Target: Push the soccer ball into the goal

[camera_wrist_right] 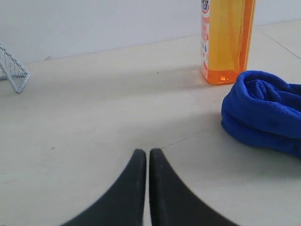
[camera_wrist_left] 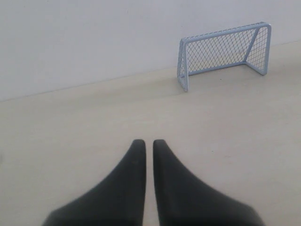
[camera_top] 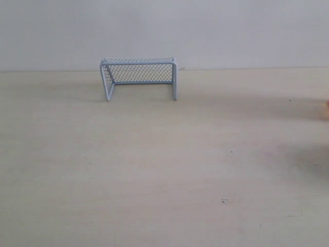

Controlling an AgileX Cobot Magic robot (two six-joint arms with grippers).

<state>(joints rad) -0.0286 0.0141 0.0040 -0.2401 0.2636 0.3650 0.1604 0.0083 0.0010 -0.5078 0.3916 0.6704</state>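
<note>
While left pincer (camera_wrist_left: 148, 143), right pincer (camera_wrist_right: 147, 153) pressed together, goal (camera_top: 140, 73) on pale tabletop (camera_top: 154, 170) by white wall (camera_top: 205, 31).

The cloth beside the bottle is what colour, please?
Deep blue; the cloth shows best in the right wrist view.

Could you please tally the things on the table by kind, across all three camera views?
Pale blue-grey mesh goal with tubular frame: 1
Orange translucent plastic bottle: 1
Bunched blue cloth: 1
Soccer ball: 0 in view
Total: 3
</note>
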